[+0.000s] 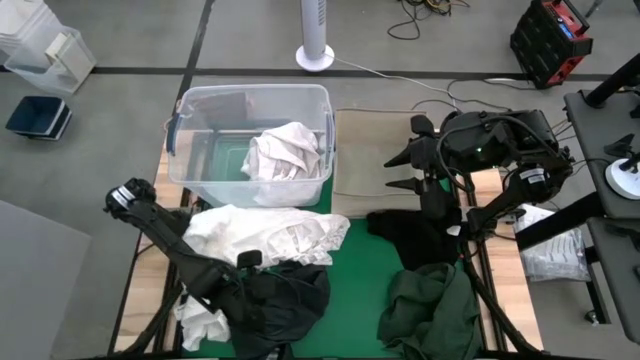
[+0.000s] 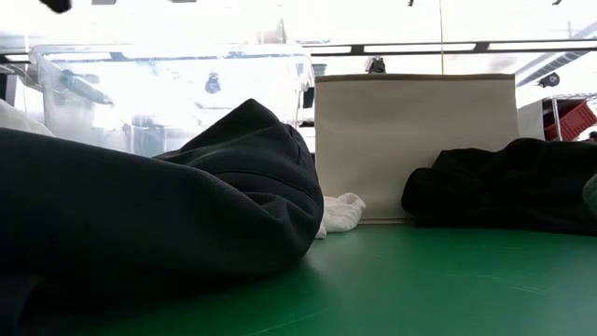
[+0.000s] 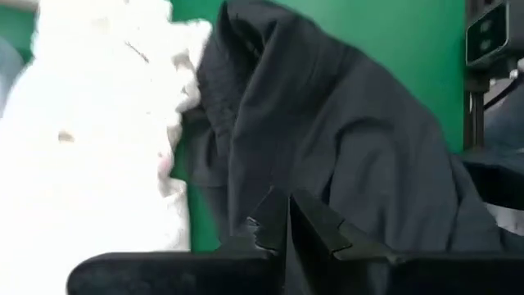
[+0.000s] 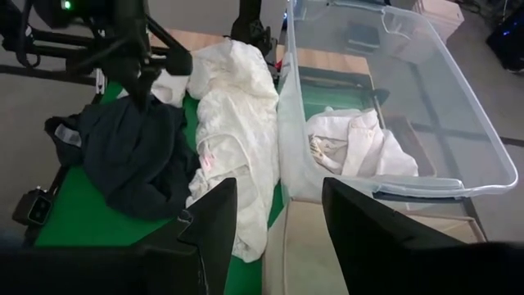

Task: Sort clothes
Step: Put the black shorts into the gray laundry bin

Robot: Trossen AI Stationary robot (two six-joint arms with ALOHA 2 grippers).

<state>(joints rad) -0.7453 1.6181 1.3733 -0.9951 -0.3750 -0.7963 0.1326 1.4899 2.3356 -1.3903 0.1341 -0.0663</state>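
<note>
- High view: I saw the clothes scattered over the green mat [image 1: 365, 265]: a white garment [image 1: 265, 235] beside the clear bin [image 1: 200, 105], a charcoal garment [image 1: 285, 300] under the left gripper [image 1: 247, 262], a black garment [image 1: 415, 235], a dark green garment [image 1: 430, 305]. Another white piece [image 1: 285, 150] lay in the bin. The right gripper [image 1: 405, 170] hung over the beige bin [image 1: 365, 150].
- Low view: the charcoal garment [image 2: 168, 205] slumped in limp folds; I judged it light, best pinched at a raised fold.
- Left wrist view: the left gripper [image 3: 286, 215] had its fingers pressed together above the charcoal cloth [image 3: 327, 147], holding nothing.
- Right wrist view: the right gripper [image 4: 278, 213] was spread, empty; the bin rim [image 4: 426, 184] seemed the edge to clear.
</note>
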